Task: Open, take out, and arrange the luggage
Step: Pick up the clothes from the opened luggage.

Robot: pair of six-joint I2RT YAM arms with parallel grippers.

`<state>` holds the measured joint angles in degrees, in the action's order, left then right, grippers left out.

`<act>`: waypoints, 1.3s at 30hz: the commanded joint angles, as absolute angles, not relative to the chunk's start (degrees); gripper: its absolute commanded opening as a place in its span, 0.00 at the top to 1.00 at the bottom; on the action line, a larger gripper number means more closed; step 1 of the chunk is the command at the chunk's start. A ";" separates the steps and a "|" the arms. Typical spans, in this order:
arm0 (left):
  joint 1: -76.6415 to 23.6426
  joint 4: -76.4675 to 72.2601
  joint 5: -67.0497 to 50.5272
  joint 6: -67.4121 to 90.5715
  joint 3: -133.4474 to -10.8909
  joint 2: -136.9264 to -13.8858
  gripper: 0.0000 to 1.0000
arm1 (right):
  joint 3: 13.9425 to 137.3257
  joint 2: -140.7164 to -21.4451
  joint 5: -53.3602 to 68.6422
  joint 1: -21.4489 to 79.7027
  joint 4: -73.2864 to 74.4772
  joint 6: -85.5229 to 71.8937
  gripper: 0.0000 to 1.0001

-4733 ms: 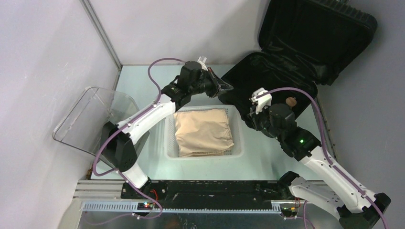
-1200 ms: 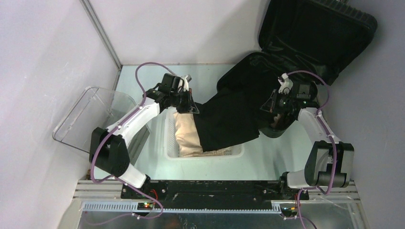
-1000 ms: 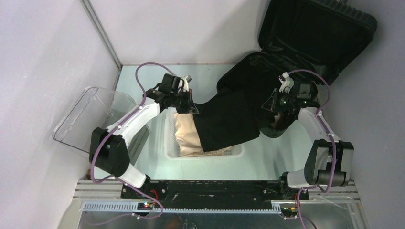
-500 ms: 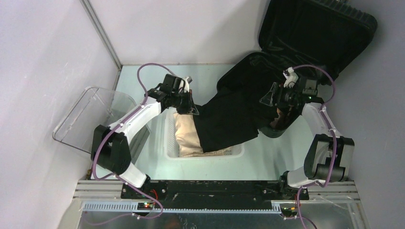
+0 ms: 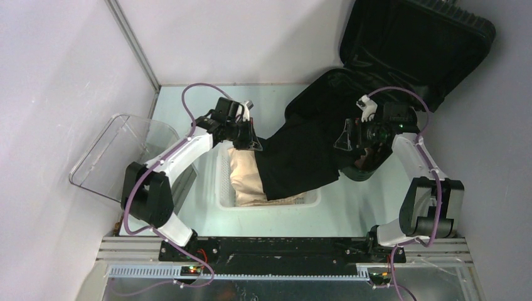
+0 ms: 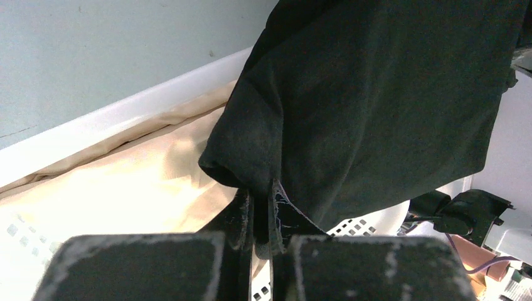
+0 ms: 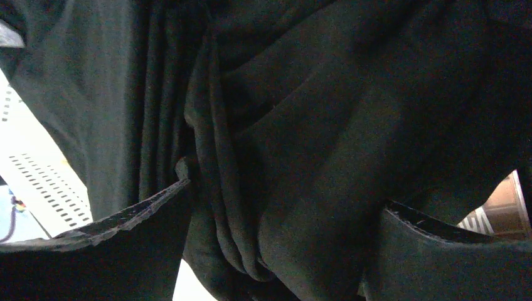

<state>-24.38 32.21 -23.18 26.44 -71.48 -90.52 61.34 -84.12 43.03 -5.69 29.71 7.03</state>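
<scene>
The luggage [image 5: 414, 44], a big black hard-shell suitcase, lies open at the back right with its lid leaning up. A black garment [image 5: 301, 157] stretches from its base over the white basket [image 5: 223, 188]. My left gripper [image 5: 254, 145] is shut on the garment's left corner; in the left wrist view the cloth edge [image 6: 376, 94] is pinched between the closed jaws [image 6: 262, 200]. My right gripper [image 5: 345, 135] hovers open over the garment's right end. In the right wrist view, loose folds [image 7: 301, 125] hang between the wide-apart fingers [image 7: 125, 219].
A folded beige cloth [image 5: 244, 179] lies in the basket under the black garment. A clear plastic bin [image 5: 119, 157] lies tipped at the left. Grey walls close in the table on the left and at the back.
My right gripper has opened, let go of the black garment and shifted a little to the left. The left gripper stays shut on the garment's corner, almost unmoved.
</scene>
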 commanded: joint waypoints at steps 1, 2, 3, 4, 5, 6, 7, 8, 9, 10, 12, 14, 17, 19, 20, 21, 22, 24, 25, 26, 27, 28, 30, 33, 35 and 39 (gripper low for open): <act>-24.15 30.13 -24.19 25.01 -73.13 -90.54 0.93 | 63.46 -84.90 38.96 -4.72 33.11 12.79 0.12; -24.12 30.21 -23.84 24.84 -73.13 -90.66 0.92 | 63.46 -84.97 38.77 -4.69 33.30 13.03 0.13; -24.11 30.26 -23.70 24.86 -73.13 -90.77 0.92 | 63.46 -84.98 38.90 -4.67 33.51 13.28 0.13; -24.10 30.20 -23.46 24.85 -73.13 -90.92 0.92 | 63.46 -85.23 39.41 -4.62 33.50 13.32 0.14; -24.09 30.01 -23.42 24.95 -73.13 -91.03 0.92 | 63.46 -85.33 39.66 -4.19 33.64 13.55 0.16; -24.08 29.86 -23.39 25.11 -73.13 -91.16 0.92 | 63.46 -85.56 39.95 -3.85 33.78 13.72 0.20; -24.08 29.74 -23.36 25.21 -73.21 -91.19 0.92 | 63.46 -85.67 39.97 -3.36 33.96 13.78 0.22; -24.08 29.73 -23.37 25.27 -73.30 -91.33 0.92 | 63.46 -85.86 39.90 -3.15 33.98 13.74 0.28; -24.08 29.91 -23.38 25.25 -73.56 -91.32 0.91 | 63.46 -85.82 40.19 -3.11 33.90 13.72 0.33; -24.08 30.03 -23.33 25.08 -73.65 -91.36 0.90 | 63.46 -85.68 40.35 -3.24 33.78 13.72 0.49; -24.08 30.68 -22.87 24.60 -73.91 -91.12 0.83 | 63.46 -84.82 40.40 -3.73 32.82 13.18 0.81; -24.08 31.34 -22.61 23.89 -74.00 -90.71 0.75 | 63.46 -83.51 40.52 -4.26 30.95 11.76 0.99; -24.08 31.99 -21.75 23.08 -73.21 -89.31 0.58 | 63.46 -81.62 39.77 -4.47 29.44 10.95 1.00; -24.08 32.31 -20.41 22.63 -72.03 -87.12 0.45 | 63.44 -80.70 38.85 -4.48 28.65 10.39 1.00; -24.08 32.24 -20.00 22.56 -71.52 -86.54 0.42 | 63.45 -80.47 38.50 -4.48 28.13 9.96 1.00; -24.13 31.94 -19.41 22.60 -70.37 -85.42 0.37 | 63.43 -79.84 37.64 -4.48 27.86 9.73 1.00; -24.14 31.39 -19.24 22.73 -69.82 -84.94 0.34 | 63.44 -79.56 37.32 -4.48 27.40 9.31 1.00; -24.13 30.25 -19.15 23.29 -67.87 -83.55 0.29 | 63.43 -79.10 36.78 -4.48 26.89 8.83 1.00; -24.15 29.71 -19.11 23.64 -66.45 -82.63 0.29 | 63.45 -78.99 36.64 -4.48 26.76 8.68 1.00; -24.14 28.39 -18.99 23.77 -65.61 -82.18 0.27 | 63.45 -79.05 36.45 -4.48 26.69 8.45 1.00; -24.16 27.64 -19.12 24.07 -64.00 -81.06 0.27 | 63.46 -79.12 36.33 -4.53 26.70 8.40 1.00; -24.17 25.76 -19.52 24.30 -63.07 -80.43 0.26 | 63.46 -79.19 36.07 -4.50 26.82 8.25 1.00; -24.21 21.38 -20.59 25.31 -58.48 -78.21 0.26 | 63.46 -79.24 35.96 -4.61 26.87 7.95 1.00; -24.70 14.77 -21.67 28.57 -52.93 -74.47 0.25 | 63.46 -79.12 35.71 -4.72 26.56 7.51 1.00; -25.56 10.57 -21.62 30.43 -49.62 -73.34 0.25 | 63.46 -79.07 35.61 -4.93 26.40 7.10 1.00; -26.86 2.42 -21.80 34.14 -44.35 -72.88 0.25 | 63.45 -78.90 35.12 -5.32 26.27 6.20 1.00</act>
